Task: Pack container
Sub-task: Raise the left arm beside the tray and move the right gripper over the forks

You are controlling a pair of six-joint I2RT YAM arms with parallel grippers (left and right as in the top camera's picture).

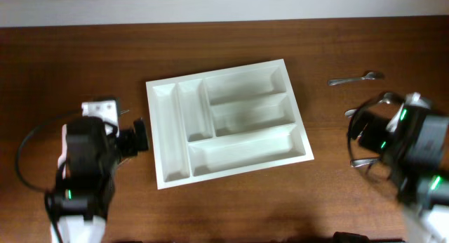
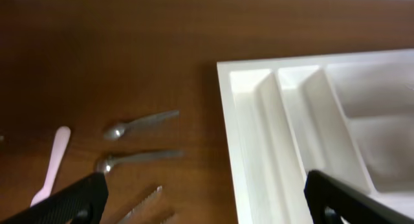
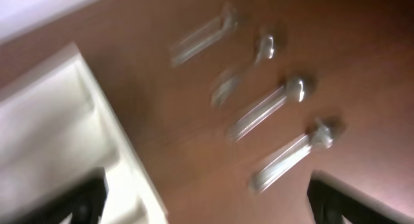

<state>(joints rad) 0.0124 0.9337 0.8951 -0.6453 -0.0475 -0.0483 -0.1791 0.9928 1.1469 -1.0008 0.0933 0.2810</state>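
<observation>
The left gripper (image 2: 208, 208) stands wide open with nothing between its black fingers (image 2: 71, 201), and in the overhead view it (image 1: 139, 138) points right, just beside the left rim of the large white rectangular plastic cutlery tray (image 1: 245, 149). Under it in the left wrist view lie a pale pink plastic spoon (image 2: 52, 164), two small metal spoons (image 2: 139, 123) (image 2: 136, 159) and a serrated metal knife (image 2: 140, 204) on the brown wooden table (image 1: 224, 39), all to the left of the tray's corner (image 2: 223, 107). The right gripper (image 3: 207, 208) is also spread wide and holds nothing; its view is blurred, showing several metal spoons (image 3: 268, 104) spread on the wood and the tray's edge (image 3: 58, 120) at the left. The tray lies in the middle of the table, turned slightly askew, with two long narrow compartments along its left side and three wider ones running across to the right, all showing bare white floors. The left arm, black with white parts and a looping cable, sits at the near left. The right arm (image 1: 410, 148), blurred and lit with green lights, sits at the right edge, well apart from the tray, with its gripper (image 1: 358, 130) aimed left. Four metal spoons lie far right.
</observation>
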